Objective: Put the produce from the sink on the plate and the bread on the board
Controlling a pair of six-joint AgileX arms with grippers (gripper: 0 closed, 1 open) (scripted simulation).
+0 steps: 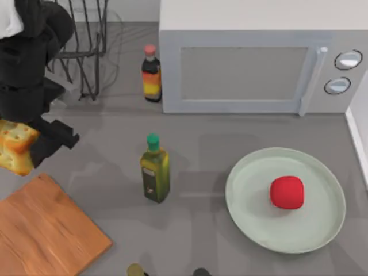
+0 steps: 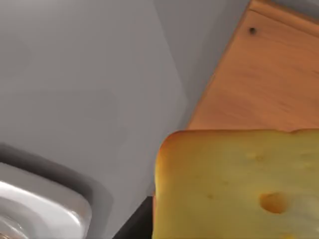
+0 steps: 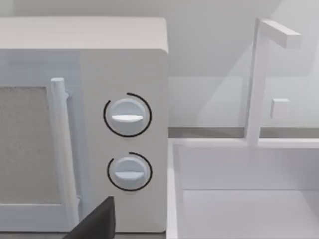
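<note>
My left gripper (image 1: 39, 144) is shut on the bread (image 1: 14, 150), a golden-yellow cube with a browned top, at the table's far left edge. The bread hangs just beyond the far corner of the wooden board (image 1: 43, 230). In the left wrist view the bread (image 2: 239, 184) sits close up, with the board (image 2: 264, 79) below and beyond it. The red produce (image 1: 287, 191) lies on the pale green plate (image 1: 247, 201) at the right. A dark piece of my right gripper (image 3: 97, 221) shows in front of the microwave; its fingers are hidden.
An oil bottle (image 1: 154, 169) with a green cap stands mid-table between board and plate. A sauce bottle (image 1: 151, 75) stands by the microwave (image 1: 253, 69). A wire rack (image 1: 86, 40) is at the back left. The white sink (image 3: 239, 199) with its faucet (image 3: 259, 74) lies right of the microwave.
</note>
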